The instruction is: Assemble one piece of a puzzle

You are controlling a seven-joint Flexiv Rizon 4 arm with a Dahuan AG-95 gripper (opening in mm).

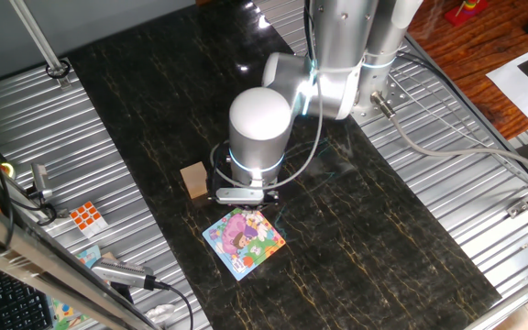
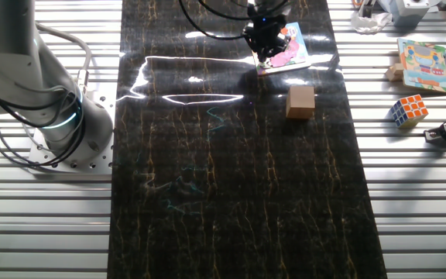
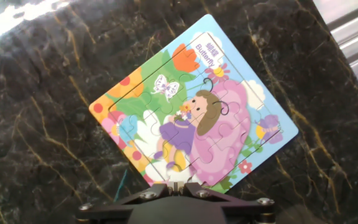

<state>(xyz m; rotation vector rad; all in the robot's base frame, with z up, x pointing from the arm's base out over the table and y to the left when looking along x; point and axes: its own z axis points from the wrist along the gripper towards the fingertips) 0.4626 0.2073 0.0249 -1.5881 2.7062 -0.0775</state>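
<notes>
I am watching the claw (image 3: pixel 178 185) hanging over the near edge of the puzzle (image 3: pixel 194 106), which is lying flat on the dark surface (image 1: pixel 374 220). Its fingers are looking pressed together. A cube (image 1: pixel 193 179) is sitting nearby.

The gripper (image 3: pixel 178 185) sits at the very bottom of the hand view, and the edge cuts off most of it — only the tips meeting in the middle and the wide black finger links show. If a piece is between them, it is too small to see. They cover the lowest bit of the puzzle (image 3: pixel 194 106).

In one fixed view the round white arm (image 1: pixel 260 128) hides the gripper from above.

In the other fixed view the gripper (image 2: pixel 263 53) is a small dark blob far away — its fingers cannot be told apart. It hides the left part of the puzzle (image 2: pixel 294 46), and the picture on the puzzle is too small to read.
</notes>
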